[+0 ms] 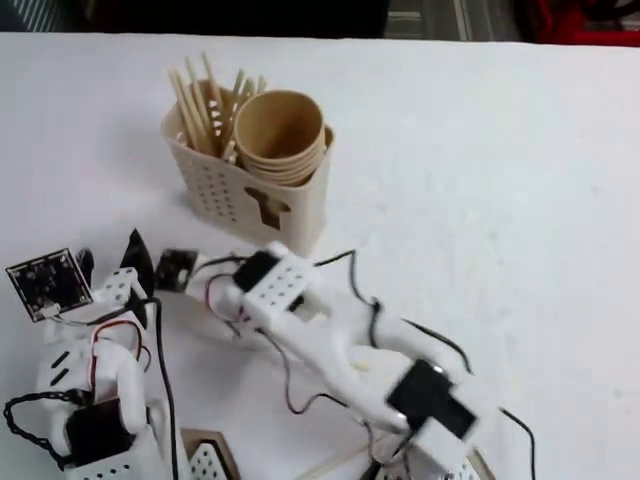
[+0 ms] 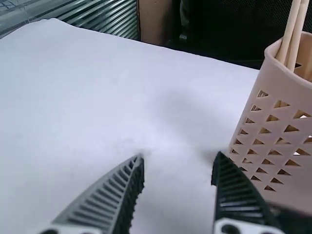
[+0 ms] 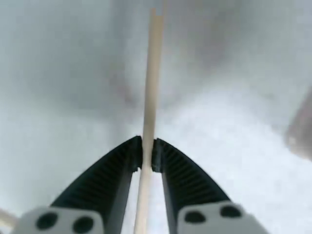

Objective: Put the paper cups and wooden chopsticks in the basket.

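A cream perforated basket (image 1: 250, 200) stands on the white table and holds a stack of paper cups (image 1: 282, 135) and several wooden chopsticks (image 1: 200, 100). My right gripper (image 3: 147, 146) is shut on a single wooden chopstick (image 3: 152, 73), which sticks out past the fingertips over the table. The right arm (image 1: 290, 290) lies low in front of the basket. My left gripper (image 2: 178, 163) stands open just above the table with nothing between its fingers. The basket (image 2: 278, 141) is close beside it, with chopsticks (image 2: 292, 29) rising from it. That gripper (image 1: 135, 258) sits left of the basket's front.
The white table (image 1: 500, 180) stretches bare to the right and behind the basket. Cables (image 1: 370, 300) trail from the right arm. The table's far edge meets a dark background (image 2: 219, 29).
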Motion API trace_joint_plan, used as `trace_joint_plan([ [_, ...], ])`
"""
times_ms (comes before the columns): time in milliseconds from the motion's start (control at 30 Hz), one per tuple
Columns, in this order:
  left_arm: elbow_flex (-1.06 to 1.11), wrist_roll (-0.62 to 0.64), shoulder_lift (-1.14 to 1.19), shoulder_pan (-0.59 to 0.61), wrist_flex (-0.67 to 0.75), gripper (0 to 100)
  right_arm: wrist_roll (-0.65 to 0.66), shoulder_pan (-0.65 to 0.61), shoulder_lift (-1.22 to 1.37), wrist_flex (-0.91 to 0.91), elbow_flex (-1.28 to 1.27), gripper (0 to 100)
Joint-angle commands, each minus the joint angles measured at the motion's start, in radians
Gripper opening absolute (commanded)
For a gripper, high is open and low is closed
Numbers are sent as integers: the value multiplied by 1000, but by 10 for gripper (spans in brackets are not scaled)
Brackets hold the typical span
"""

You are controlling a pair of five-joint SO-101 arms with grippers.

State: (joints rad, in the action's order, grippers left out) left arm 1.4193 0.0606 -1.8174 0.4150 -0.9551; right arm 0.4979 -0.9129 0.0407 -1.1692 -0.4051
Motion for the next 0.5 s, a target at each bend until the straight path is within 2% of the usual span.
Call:
trace_joint_plan([
  [0, -3, 8, -7, 10, 25, 233, -9, 65, -196, -10, -14, 19],
  [233, -3, 8, -7, 8, 26, 233, -25, 108, -461, -21, -12, 19],
  [467, -3, 8, -7, 8, 26, 233, -204, 107, -558, -21, 160, 19],
])
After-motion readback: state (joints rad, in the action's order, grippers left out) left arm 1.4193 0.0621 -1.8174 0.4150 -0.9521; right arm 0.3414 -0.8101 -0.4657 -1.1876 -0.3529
